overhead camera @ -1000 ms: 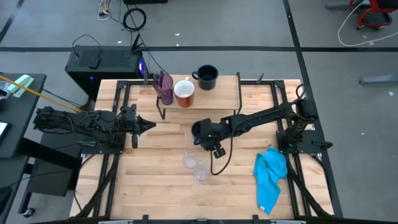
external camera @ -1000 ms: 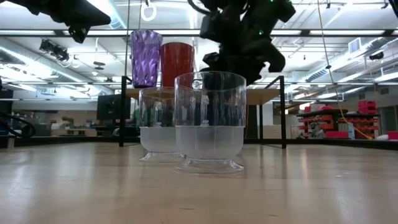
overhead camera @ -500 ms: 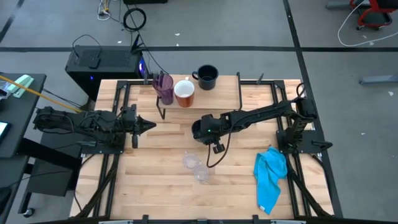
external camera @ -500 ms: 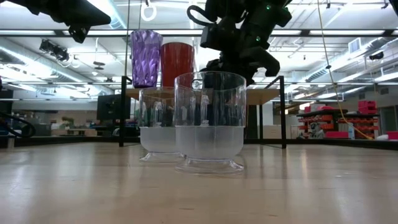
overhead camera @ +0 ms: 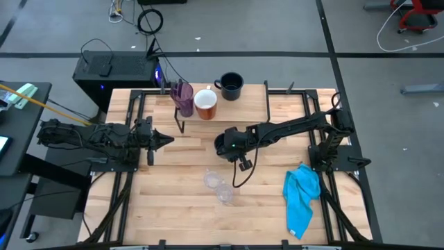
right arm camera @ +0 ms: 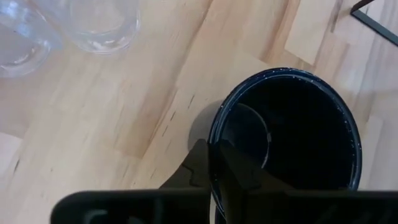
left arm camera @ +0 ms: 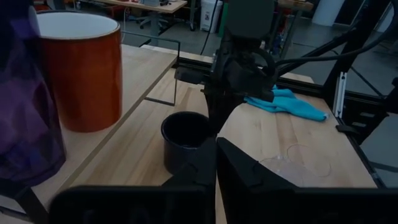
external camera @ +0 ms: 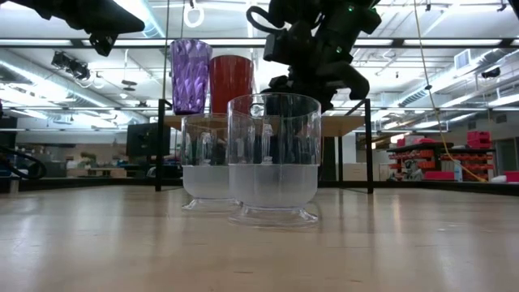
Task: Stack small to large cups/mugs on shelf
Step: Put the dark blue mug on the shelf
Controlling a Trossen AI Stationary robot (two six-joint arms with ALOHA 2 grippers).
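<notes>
- Clamping the rim of a black mug [right arm camera: 292, 137] with the right tool [right arm camera: 214, 163], fingers nearly closed, mid-bench, seemingly just above the bench [overhead camera: 173, 173].
- Waiting at the bench's left: left tool [overhead camera: 165, 141], fingers together.

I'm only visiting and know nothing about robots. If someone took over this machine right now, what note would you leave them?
Right pincer: mid-table, gripping the rim of a black mug.
Left pincer: waiting at the table's left side, holding nothing.
On the shelf: purple tumbler, orange mug, second black mug.
Two clear cups stand on the table in front.
Left: the held mug and the clear cups.
</notes>
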